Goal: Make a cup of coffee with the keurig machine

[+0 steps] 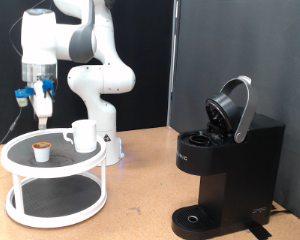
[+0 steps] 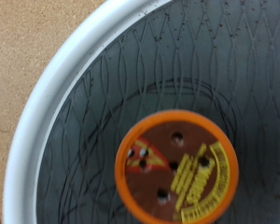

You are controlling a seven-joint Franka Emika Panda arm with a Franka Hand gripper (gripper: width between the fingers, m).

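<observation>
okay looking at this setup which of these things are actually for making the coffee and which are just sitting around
For the coffee:
- keurig machine, lid open, at the exterior view's right
- cup, on the stand's top tier
- coffee pod with orange-brown top, directly below the gripper

Just there:
- white two-tier round stand holding the cup and pod
- wooden table
- black backdrop
</observation>
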